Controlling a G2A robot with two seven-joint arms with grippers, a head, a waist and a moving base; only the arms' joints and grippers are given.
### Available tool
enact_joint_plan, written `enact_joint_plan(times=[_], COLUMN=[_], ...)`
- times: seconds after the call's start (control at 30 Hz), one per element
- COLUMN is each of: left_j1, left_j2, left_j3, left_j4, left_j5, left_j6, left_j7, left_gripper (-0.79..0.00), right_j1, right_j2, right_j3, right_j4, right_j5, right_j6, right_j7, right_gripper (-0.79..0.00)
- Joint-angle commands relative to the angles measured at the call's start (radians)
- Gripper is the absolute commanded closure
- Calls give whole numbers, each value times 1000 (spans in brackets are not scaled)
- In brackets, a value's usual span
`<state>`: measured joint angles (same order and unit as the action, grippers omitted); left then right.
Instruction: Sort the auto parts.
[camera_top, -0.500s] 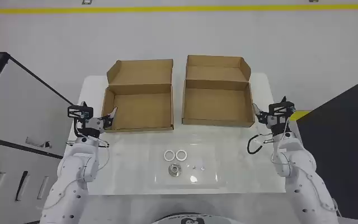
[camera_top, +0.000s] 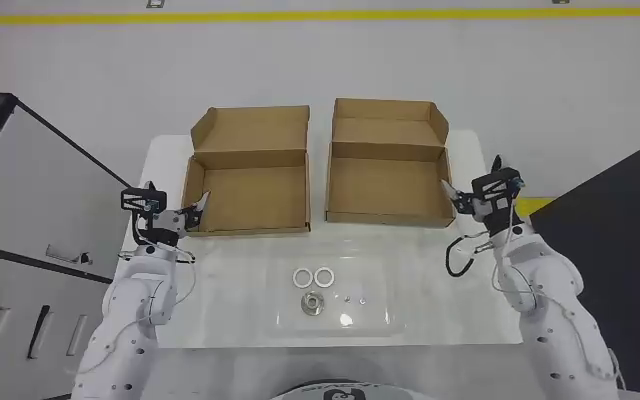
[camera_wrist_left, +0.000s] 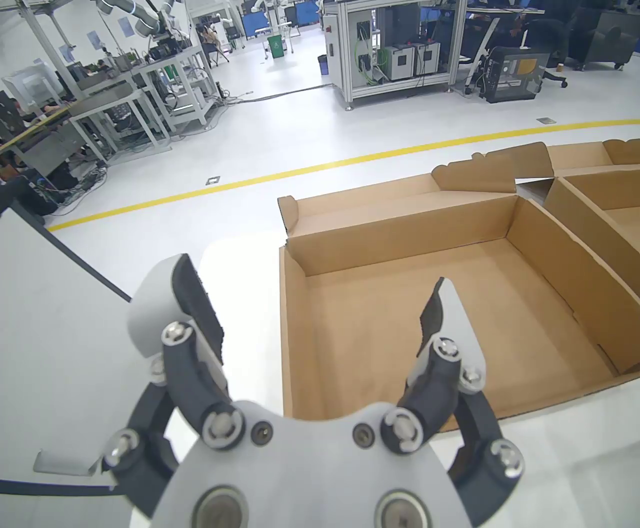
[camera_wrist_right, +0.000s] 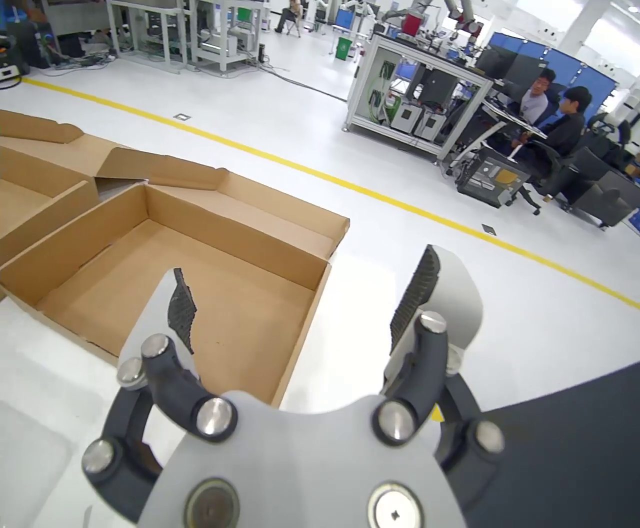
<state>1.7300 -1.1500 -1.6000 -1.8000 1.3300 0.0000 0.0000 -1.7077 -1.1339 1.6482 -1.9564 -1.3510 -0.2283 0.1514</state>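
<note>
Logged slight shift of right claw (camera_top: 458, 200) beside open brown cardboard box (camera_top: 385, 188); left claw (camera_top: 198, 212) static. Found both wide, empty. Spotted two white rings (camera_top: 312, 277) midway between them, nearly touching. Descend vertically; pinch across one rim.

This is a robotics lab or industrial workshop. A yellow line (camera_wrist_left: 350, 161) runs across a pale, glossy floor. Beyond the line stand metal-framed cabinets (camera_wrist_left: 400, 50) full of wiring, workbenches (camera_wrist_left: 145, 92) trailing cables, other robot arms (camera_wrist_left: 137, 12), office chairs (camera_wrist_right: 600, 200) and blue partitions (camera_wrist_right: 597, 75).
</note>
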Motion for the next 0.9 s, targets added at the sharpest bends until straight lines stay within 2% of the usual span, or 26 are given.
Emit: enact_joint_plan(times=[0.0, 0.2, 0.5, 0.77, 0.87], left_j1=[0, 0, 0, 0, 0], left_j2=[0, 0, 0, 0, 0], left_j3=[0, 0, 0, 0, 0], left_j4=[0, 0, 0, 0, 0], left_j5=[0, 0, 0, 0, 0], left_j6=[0, 0, 0, 0, 0], left_j7=[0, 0, 0, 0, 0], left_gripper=[-785, -785, -785, -785, -785], right_j1=[5, 37, 119, 241, 271], right_j2=[4, 25, 54, 83, 103], right_j3=[18, 76, 119, 97, 44], right_j4=[-32, -137, -192, -200, -206], right_j5=[23, 89, 226, 381, 430], right_j6=[-58, -295, -533, -625, -611], right_j7=[59, 288, 563, 800, 829], right_gripper=[-785, -785, -785, -785, -785])
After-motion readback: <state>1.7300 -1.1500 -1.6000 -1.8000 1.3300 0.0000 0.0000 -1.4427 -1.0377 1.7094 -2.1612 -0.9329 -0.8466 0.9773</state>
